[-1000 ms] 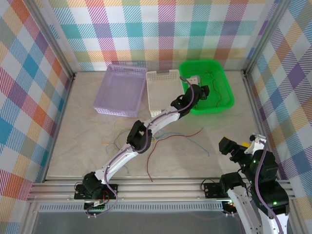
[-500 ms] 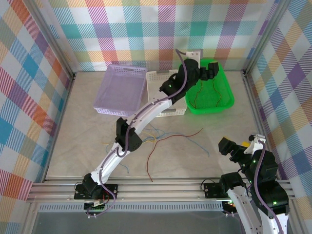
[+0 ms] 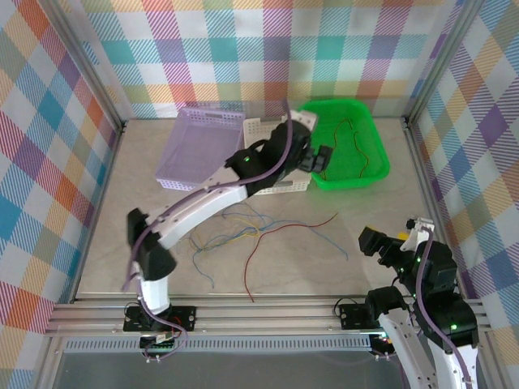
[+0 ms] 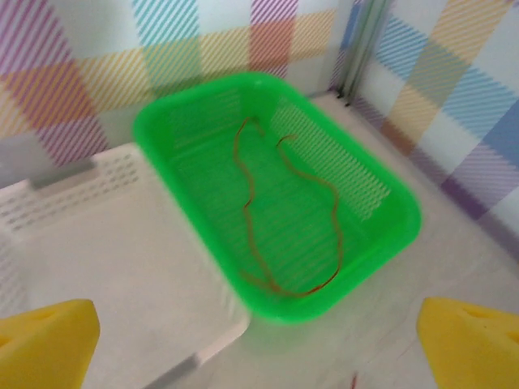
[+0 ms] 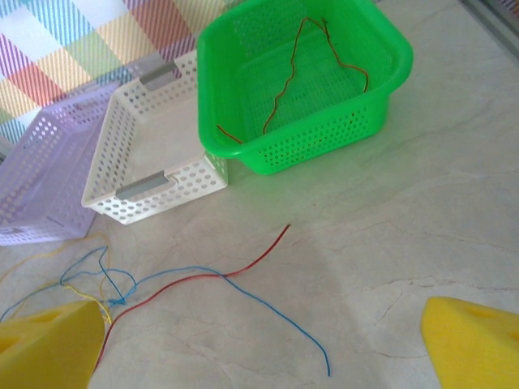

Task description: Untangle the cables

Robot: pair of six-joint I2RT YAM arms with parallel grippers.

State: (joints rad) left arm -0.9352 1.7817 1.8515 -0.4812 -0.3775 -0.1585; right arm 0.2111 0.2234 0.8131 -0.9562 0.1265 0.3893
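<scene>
Left tool [image 4: 259,344] hangs wide open w/ nothing btwn its yellow pads [image 4: 45,340], over the seam where the white perforated plastic basket [image 4: 89,243] meets the bright green plastic basket [image 4: 373,182]. Right tool [image 5: 259,348] also gapes empty, well above the pale marble-look bench [image 5: 422,235]. One thin orange-brown wire [image 4: 250,219] lies loose inside the green basket. The rest of the cables, i.e. red wire [image 5: 259,251], blue wire [image 5: 280,320] & yellow-green wire [image 5: 81,285], sit knotted on the bench in front of the baskets.

Risks: the wires are hair-fine & flat on the bench, so a pinch could close on nothing or catch two at once. Pull one strand w/o pinning the knot and prob. the whole bunch drags along. The left arm's long reach crosses the white basket, so a low sweep back could nudge it out of place.

Views: right wrist cam gives the knot [image 5: 112,298] up close, by one of its pads, strands crossing. Top cam has the full spread of the tangle [image 3: 231,231], partly under the left arm, plus the lilac perforated basket [image 3: 195,150]. Left wrist cam shows the orange-brown wire wholly inside the green rim.
</scene>
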